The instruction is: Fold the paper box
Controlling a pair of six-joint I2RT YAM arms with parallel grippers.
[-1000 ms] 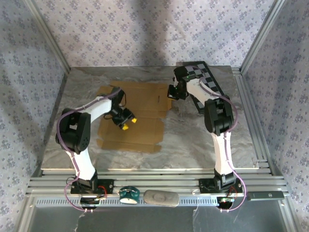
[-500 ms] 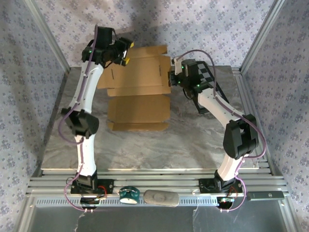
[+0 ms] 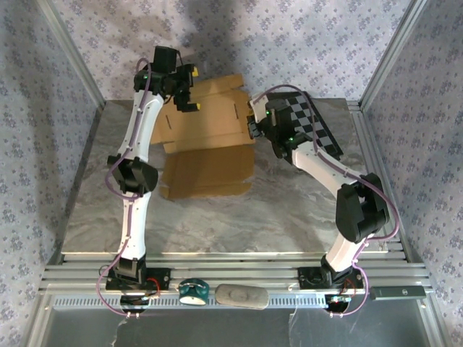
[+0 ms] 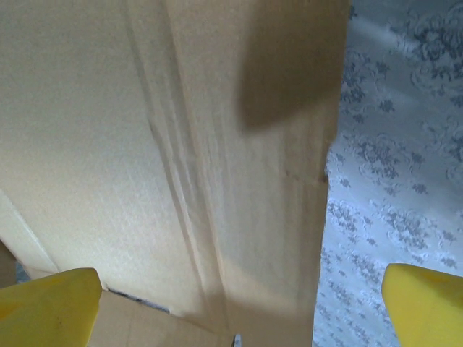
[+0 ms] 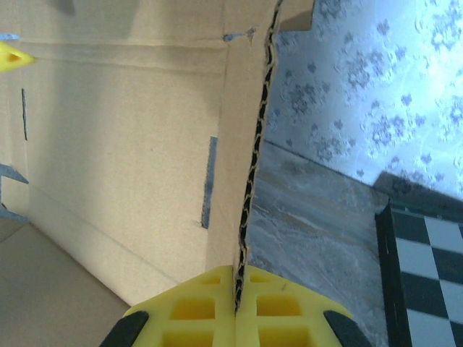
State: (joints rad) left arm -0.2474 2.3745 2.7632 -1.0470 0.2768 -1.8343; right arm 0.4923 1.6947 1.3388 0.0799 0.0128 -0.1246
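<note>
The paper box (image 3: 210, 170) is a brown cardboard sheet with creases and flaps. Its near half lies on the table and its far half is raised and bent up toward the back wall. My left gripper (image 3: 194, 90) hangs high at the raised half's left part, open; its yellow fingertips (image 4: 45, 307) stand wide apart with the paper box (image 4: 145, 144) close in front of them. My right gripper (image 3: 253, 129) is shut on the raised half's right edge. In the right wrist view its yellow fingers (image 5: 188, 311) pinch the corrugated edge (image 5: 253, 166) of the paper box.
A black-and-grey checkerboard panel (image 3: 316, 126) lies at the back right, just behind the right arm, and shows as the checkerboard panel (image 5: 427, 275) beside the pinched edge. Patterned walls close in the marbled table (image 3: 289, 210). A teal object (image 3: 194, 290) and a grey object (image 3: 241, 295) rest on the front rail.
The sheet went from lying flat to having its far half lifted by both arms. Since half a second ago the left gripper has opened and the raised half has sagged slightly.
</note>
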